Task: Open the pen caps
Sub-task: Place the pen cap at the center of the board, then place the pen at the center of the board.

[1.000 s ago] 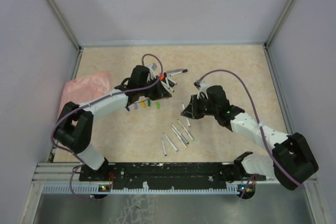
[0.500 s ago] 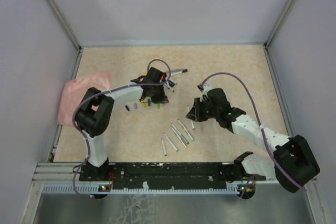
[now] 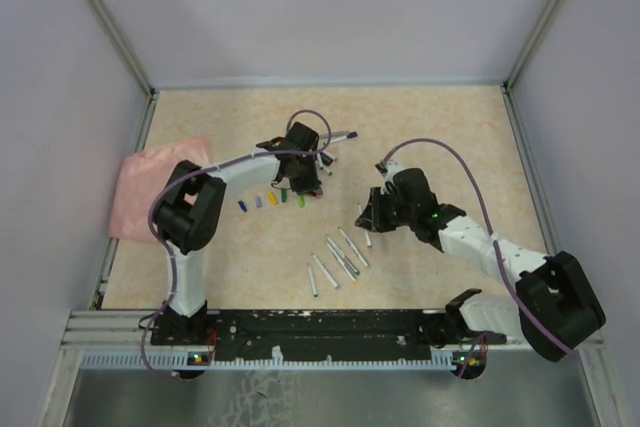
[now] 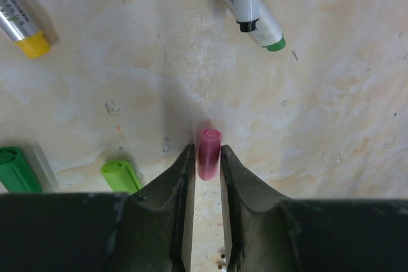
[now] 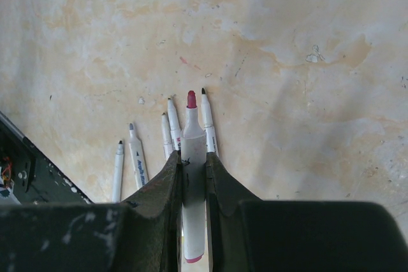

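1. Left hand (image 4: 206, 160) brackets the pink cap (image 4: 208, 148) beside the green caps (image 4: 118, 174) on the counter (image 4: 319, 125), seemingly to join that row; jaws barely parted, grip unclear.
2. Right hand (image 5: 192, 160) clamps the uncapped pink pen (image 5: 193, 135) above the bared pens (image 5: 171, 128), likely to lay it alongside.

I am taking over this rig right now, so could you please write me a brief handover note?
Left gripper: jaws flank a small pink plastic cap; whether they grip it is unclear.
Right gripper: shut on a slim white pen with a bare pink tip.
Done: loose coloured caps lie in a row by the left gripper; uncapped white pens lie grouped near the right one.
Left: the yellow-ended pen and green-ended pen beyond the left gripper look capped; the held pen needs setting down.
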`<state>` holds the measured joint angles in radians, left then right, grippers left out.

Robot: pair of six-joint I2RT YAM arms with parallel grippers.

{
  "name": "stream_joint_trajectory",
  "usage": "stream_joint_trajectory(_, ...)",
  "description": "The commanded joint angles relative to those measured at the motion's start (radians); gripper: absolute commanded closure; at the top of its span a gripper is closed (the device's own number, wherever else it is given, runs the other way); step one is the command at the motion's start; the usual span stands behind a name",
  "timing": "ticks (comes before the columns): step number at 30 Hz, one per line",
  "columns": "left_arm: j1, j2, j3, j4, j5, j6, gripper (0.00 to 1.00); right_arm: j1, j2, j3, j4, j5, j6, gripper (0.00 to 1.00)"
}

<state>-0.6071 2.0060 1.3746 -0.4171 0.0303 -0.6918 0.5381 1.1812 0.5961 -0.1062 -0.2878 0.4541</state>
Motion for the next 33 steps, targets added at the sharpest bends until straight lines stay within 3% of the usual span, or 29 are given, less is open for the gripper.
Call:
stream_joint_trajectory(1, -0.008, 0.036, 0.012, -0.084, -0.01, 0.039, 0.73, -0.012, 0.032, 0.041, -0.007, 0.021, -0.027, 1.0)
stream_joint_trajectory(14, -0.007, -0.032, 0.074, -0.107, -0.03, 0.125, 0.72, -0.013, 0.175, 0.118, -0.134, 0.009, -0.122, 1.0)
stream_joint_trajectory(21, -0.005, -0.198, 0.045, 0.001, 0.029, 0.301, 0.69, -0.013, 0.243, 0.164, -0.187, 0.002, -0.171, 0.99)
stream_joint_trajectory(26, 0.005, -0.356, -0.034, 0.108, -0.04, 0.416, 0.63, -0.012, 0.276, 0.191, -0.226, 0.021, -0.215, 0.98)
stream_joint_trajectory(29, 0.014, -0.467, -0.126, 0.242, -0.094, 0.448, 0.53, -0.012, 0.294, 0.197, -0.238, 0.02, -0.232, 0.97)
stream_joint_trajectory(33, 0.03, -0.607, -0.299, 0.414, -0.197, 0.466, 0.15, -0.012, 0.317, 0.198, -0.24, 0.005, -0.238, 0.96)
